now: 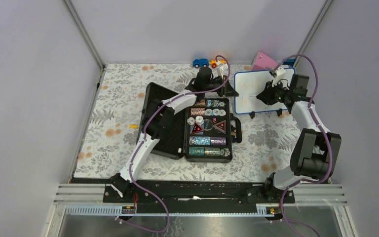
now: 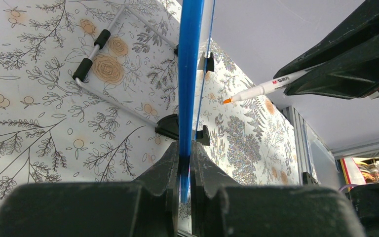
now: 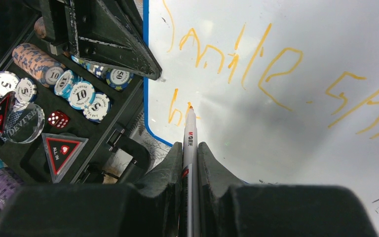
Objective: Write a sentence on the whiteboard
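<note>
The whiteboard (image 1: 264,91), white with a thin blue frame, stands upright at the back right of the table. My left gripper (image 1: 231,88) is shut on its left blue edge (image 2: 190,59), pinched between the fingertips (image 2: 186,163). My right gripper (image 3: 190,145) is shut on a white marker (image 3: 189,129). The marker's orange tip rests against the board face (image 3: 286,138), at the start of a second line. The sentence (image 3: 237,54) shows as pale orange handwriting across the board's upper part. From the left wrist view the marker (image 2: 264,89) points at the board's front.
An open black case (image 1: 208,128) of poker chips, dice and tokens lies just left of the board, its lid (image 1: 160,118) flat to the left. Toy cars (image 1: 201,62) and a pink wedge (image 1: 261,60) sit at the back wall. A floral cloth covers the table.
</note>
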Tool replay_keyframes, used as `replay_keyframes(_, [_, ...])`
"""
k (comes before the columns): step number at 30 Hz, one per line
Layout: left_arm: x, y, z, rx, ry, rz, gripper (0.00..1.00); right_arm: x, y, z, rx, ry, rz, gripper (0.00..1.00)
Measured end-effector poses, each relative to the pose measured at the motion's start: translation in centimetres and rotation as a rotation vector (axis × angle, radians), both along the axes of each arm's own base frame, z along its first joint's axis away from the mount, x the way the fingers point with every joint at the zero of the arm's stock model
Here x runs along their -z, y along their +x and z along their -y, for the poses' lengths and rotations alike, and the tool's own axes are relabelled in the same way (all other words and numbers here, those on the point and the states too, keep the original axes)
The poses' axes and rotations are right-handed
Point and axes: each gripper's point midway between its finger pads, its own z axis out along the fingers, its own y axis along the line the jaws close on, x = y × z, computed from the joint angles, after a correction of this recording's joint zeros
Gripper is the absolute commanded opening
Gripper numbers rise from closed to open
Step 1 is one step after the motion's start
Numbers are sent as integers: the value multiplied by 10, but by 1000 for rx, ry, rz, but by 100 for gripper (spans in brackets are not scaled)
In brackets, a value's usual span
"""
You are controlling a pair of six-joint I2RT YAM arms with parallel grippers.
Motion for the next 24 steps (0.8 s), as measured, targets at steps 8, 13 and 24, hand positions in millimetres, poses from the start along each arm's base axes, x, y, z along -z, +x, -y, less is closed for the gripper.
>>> replay_keyframes(8, [0, 0, 0, 0, 1, -1, 0, 1, 1, 5, 11, -10, 3, 0])
replay_keyframes(13, [0, 0, 0, 0, 0, 0, 0, 0, 2, 5, 11, -10, 4, 0])
replay_keyframes(24, [0, 0, 0, 1, 1, -1, 0, 4, 3, 8, 15, -7, -5, 0])
